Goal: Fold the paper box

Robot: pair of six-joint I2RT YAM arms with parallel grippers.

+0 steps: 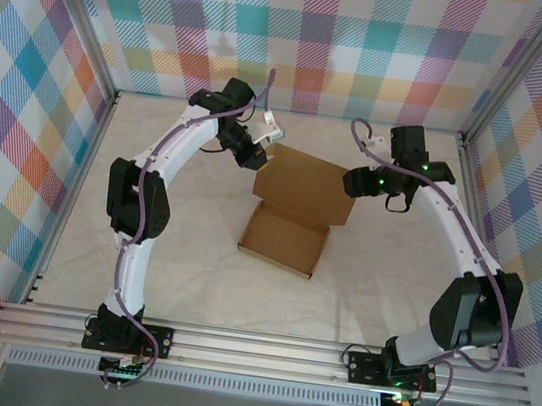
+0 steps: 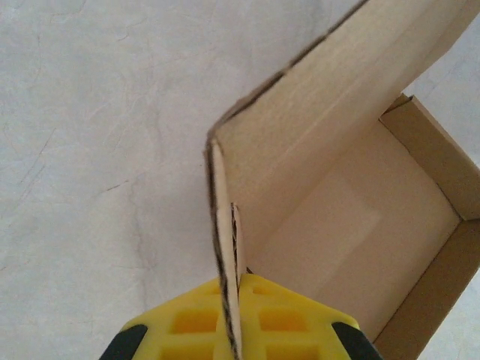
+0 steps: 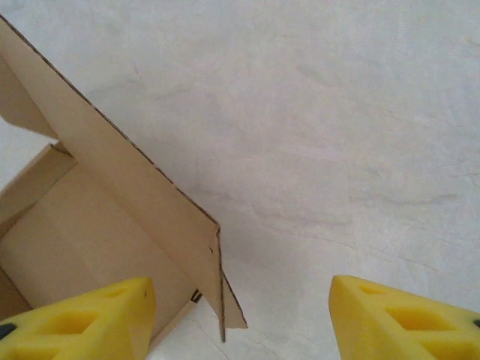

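From overhead, the left arm rises from its base at the near rail, bends at the elbow and arches inward to the far left corner of the paper box (image 1: 289, 216). The box sits on the pale table (image 1: 140, 275) about midway between the two arms. Its shallow tray lies nearer the bases, and its lid (image 1: 306, 183) is raised at a slant behind it. This view is too distant to show how the left gripper (image 1: 254, 156) meets the cardboard. The left wrist camera shows it: the yellow fingers (image 2: 187, 330) are clamped on a thin side flap (image 2: 225, 247) at the lid's edge, with the cardboard edge-on between them. The lid's inner face climbs to the upper right, and the open tray and its low walls lie beyond. From above, the right arm mirrors the left, curving up from its base through a high elbow. Its wrist is turned in toward the lid's far right corner, and the right gripper (image 1: 357, 183) is just beside the cardboard. The right wrist camera adds what the overhead cannot: the two yellow fingers (image 3: 405, 319) stand well apart and hold nothing. The lid's corner and a small hanging flap sit in the gap between them, closer to the box-side finger. Whether that finger touches the cardboard cannot be told. Bare table fills the space toward the other finger.
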